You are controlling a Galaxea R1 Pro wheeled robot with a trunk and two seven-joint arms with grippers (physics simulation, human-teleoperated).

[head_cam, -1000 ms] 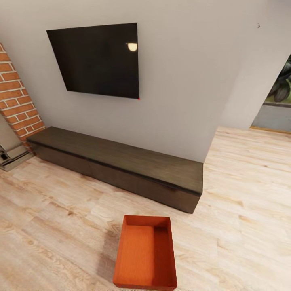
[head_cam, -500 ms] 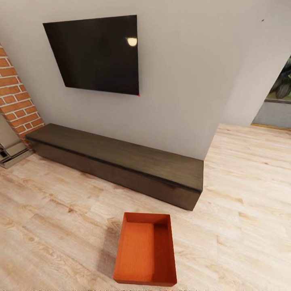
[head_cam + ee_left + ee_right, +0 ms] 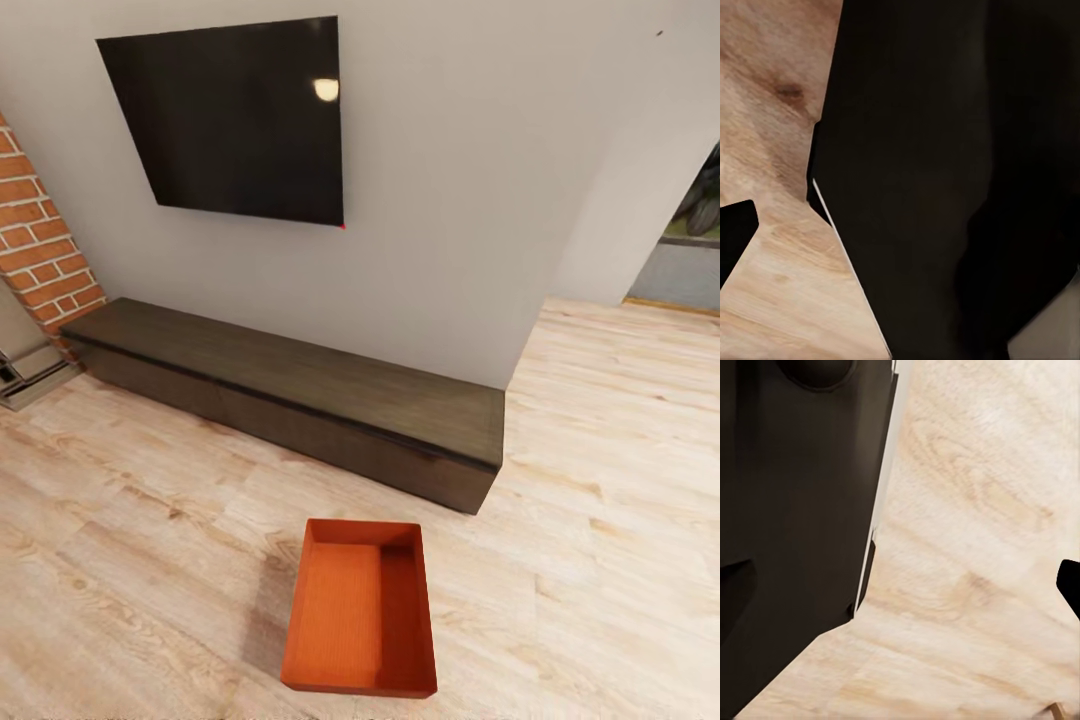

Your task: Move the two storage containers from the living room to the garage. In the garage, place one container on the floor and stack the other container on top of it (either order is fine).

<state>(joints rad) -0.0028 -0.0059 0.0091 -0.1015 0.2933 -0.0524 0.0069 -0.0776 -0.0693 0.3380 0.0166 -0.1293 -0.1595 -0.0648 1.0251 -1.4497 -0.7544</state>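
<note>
While both grippers' openings can't be told, the open orange-red rectangular storage container [image 3: 360, 608] lies centred ahead, long axis pointing away.

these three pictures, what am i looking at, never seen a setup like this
It is a simulated wheeled robot with two arms in a living room. The big picture comes from its head camera, looking forward and down: an orange-red storage container, open and empty, sits on the light wood floor before a long dark cabinet, under a black wall TV. The other two come from cameras near each gripper, showing dark robot parts and wood planks. Nothing is seen held.
</note>
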